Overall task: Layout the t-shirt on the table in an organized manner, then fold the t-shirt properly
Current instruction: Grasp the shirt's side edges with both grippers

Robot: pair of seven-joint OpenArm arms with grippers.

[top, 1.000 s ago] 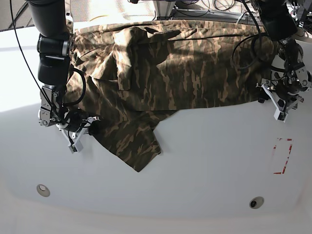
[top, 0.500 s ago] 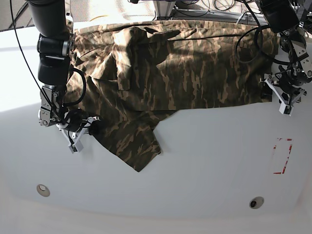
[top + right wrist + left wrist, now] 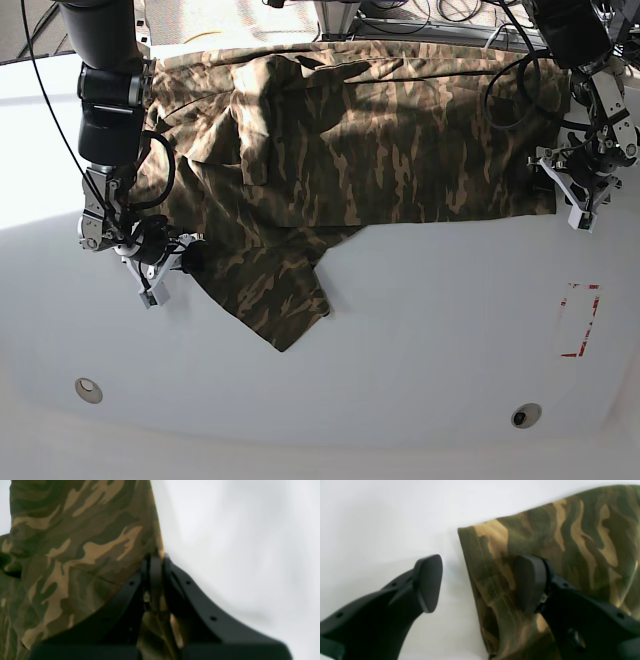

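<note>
Early going: the shirt (image 3: 350, 150) lies rumpled across the far side of the counter (image 3: 420, 340), one flap doubled over. Right hand (image 3: 156, 580) pinches its edge; left hand (image 3: 480, 585) gapes over a corner. Folding not begun.

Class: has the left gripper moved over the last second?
Yes. The left gripper has moved up the base view, farther from the red tape rectangle.
</note>
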